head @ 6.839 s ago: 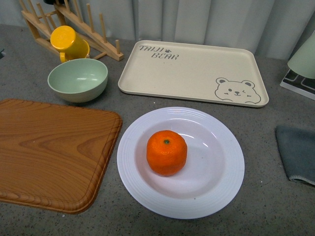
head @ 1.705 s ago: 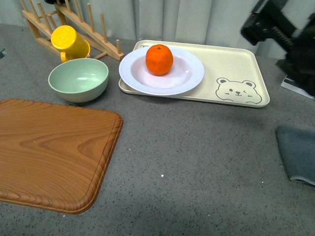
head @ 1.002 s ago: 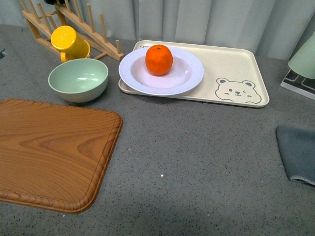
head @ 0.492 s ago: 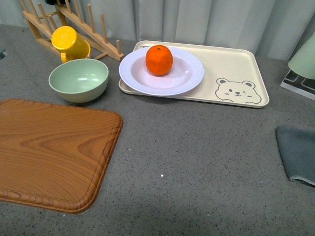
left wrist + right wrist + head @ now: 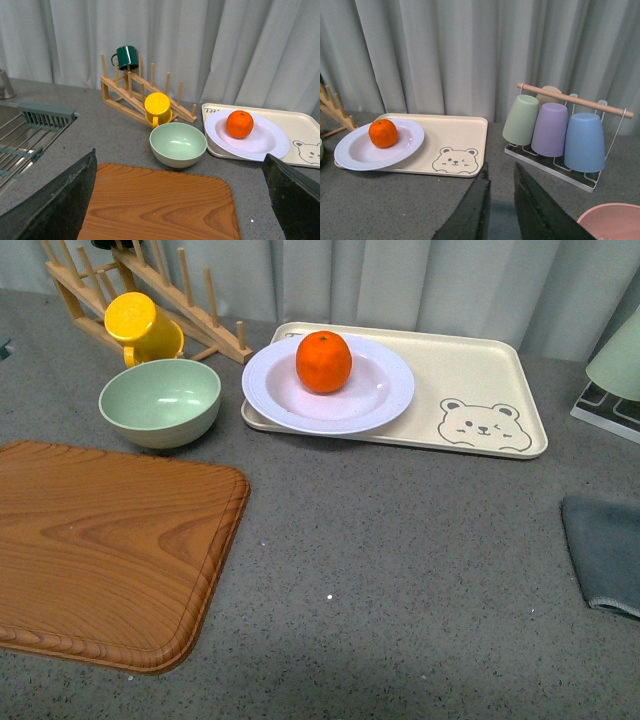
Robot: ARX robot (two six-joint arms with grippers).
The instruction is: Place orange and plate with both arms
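The orange (image 5: 323,361) sits in the white ridged plate (image 5: 375,403), and the plate rests on the left part of the beige bear-print tray (image 5: 470,375). Neither arm shows in the front view. In the left wrist view the orange (image 5: 239,124) and plate (image 5: 267,145) lie far off, and my left gripper (image 5: 182,200) hangs open above the wooden board (image 5: 160,207), its fingers (image 5: 65,200) wide apart and empty. My right gripper (image 5: 500,177) is shut, empty, above a grey cloth, well away from the plate (image 5: 355,150) and orange (image 5: 383,133).
A pale green bowl (image 5: 160,400) and a yellow cup (image 5: 142,327) on a wooden rack (image 5: 205,325) stand at the back left. The wooden board (image 5: 110,550) fills the front left. A grey cloth (image 5: 605,550) lies at the right. Cups hang on a rack (image 5: 560,130); a pink bowl (image 5: 612,222) sits nearby.
The plate with the orange has gone from the table's front onto the bear-print tray. The right arm, seen at the upper right 1.7 s ago, has left the front view.
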